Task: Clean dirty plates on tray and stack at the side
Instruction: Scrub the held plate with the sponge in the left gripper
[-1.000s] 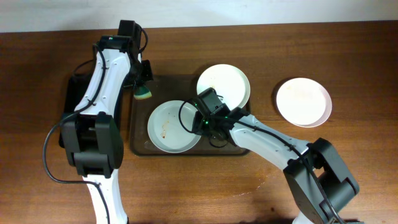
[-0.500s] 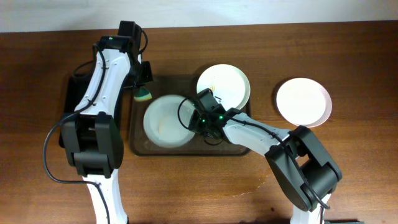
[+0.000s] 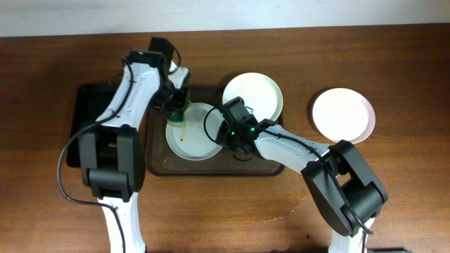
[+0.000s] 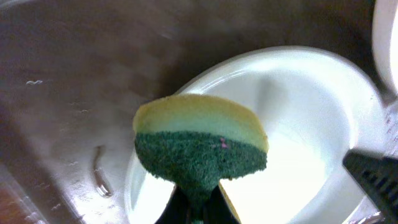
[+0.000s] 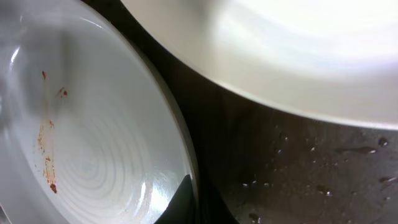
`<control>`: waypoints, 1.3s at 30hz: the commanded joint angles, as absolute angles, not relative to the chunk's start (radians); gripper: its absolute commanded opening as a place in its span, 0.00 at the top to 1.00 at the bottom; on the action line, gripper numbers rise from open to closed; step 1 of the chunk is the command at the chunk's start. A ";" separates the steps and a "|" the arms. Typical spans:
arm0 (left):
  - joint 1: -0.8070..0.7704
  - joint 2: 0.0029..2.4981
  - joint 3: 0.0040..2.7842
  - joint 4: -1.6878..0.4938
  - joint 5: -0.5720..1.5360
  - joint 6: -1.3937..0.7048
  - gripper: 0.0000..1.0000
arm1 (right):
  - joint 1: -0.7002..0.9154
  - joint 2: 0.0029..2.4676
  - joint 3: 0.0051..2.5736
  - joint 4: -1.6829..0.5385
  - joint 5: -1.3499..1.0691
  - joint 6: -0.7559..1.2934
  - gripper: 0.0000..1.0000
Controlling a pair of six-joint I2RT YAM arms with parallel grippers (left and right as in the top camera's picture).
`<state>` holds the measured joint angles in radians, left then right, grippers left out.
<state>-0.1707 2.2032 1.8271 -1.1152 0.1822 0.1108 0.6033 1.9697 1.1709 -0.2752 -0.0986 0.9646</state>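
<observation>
step: scrubbing | left gripper (image 4: pixel 196 200) clamps sponge (image 4: pixel 199 149); dirty plate (image 3: pixel 191 144) just below its fingers, on tray (image 3: pixel 158 163); right gripper (image 5: pixel 186 202) pinches that plate's rim | next: likely press sponge onto brown smears (image 5: pixel 46 140)

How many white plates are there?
3. The smeared plate is on the tray under the sponge, a second plate at the tray's far right corner, a third plate on the table farther right.
</observation>
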 commanded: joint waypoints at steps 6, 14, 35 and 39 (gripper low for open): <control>-0.176 2.210 1.577 -0.941 0.367 0.387 0.99 | 0.593 1.989 1.197 -0.271 -0.123 0.947 0.96; -0.182 2.210 1.551 -0.863 -0.285 -0.280 0.99 | 0.593 1.989 1.197 -0.265 -0.128 0.947 0.96; -0.282 2.210 1.549 -0.673 -0.366 -0.292 0.99 | 0.593 1.989 1.197 -0.265 -0.132 0.947 0.96; -0.282 2.210 1.549 -0.712 -0.467 -0.299 0.99 | 0.593 1.989 1.197 -0.265 -0.136 0.947 0.96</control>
<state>-0.3023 2.1712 1.5646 -0.6739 -0.3187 -0.2592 0.5980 1.9762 1.1946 -0.2478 -0.1402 0.9581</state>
